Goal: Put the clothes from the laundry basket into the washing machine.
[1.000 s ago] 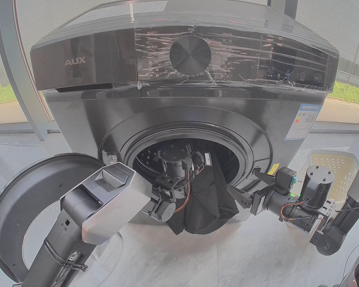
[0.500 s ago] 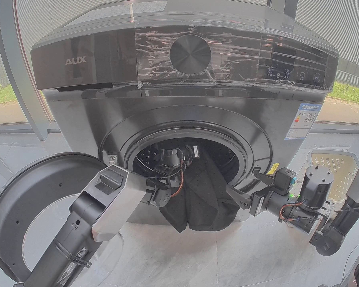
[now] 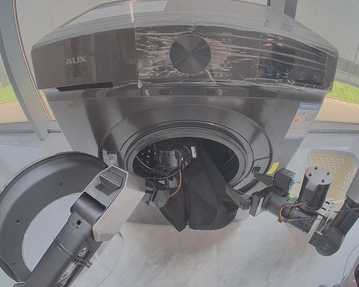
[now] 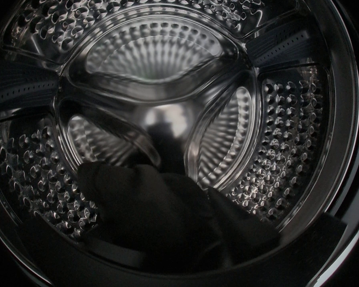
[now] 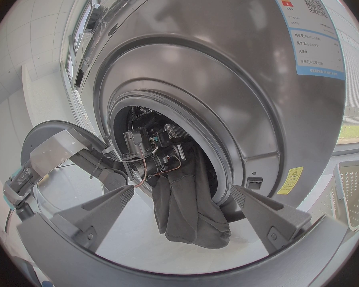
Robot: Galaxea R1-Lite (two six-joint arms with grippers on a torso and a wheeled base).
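Front-load washing machine with its door swung open toward 9 o'clock so the opening is free for loading; left arm reaches through the opening and the left end effector sits inside the mouth at about 12 o'clock of the black garment, cannot tell if its fingers are closed on the cloth since fabric and the wrist hide them; garment is only part way in: one end bunched on the floor of the drum at 6 o'clock, the rest draped over the door lip and hanging down outside the front panel, likely because the piece is long and the arm carries just one end in; right end effector waits at 4 o'clock of the opening, just beside the hanging cloth, fingers spread wide and empty, likely parked there to stay out of the left arm's way or to help tuck the tail in; laundry basket stands on the floor at 3 o'clock of the machine, near the right arm, contents hidden; step in hand looks like feeding the garment deeper, risk is the tail sliding back out over the lip
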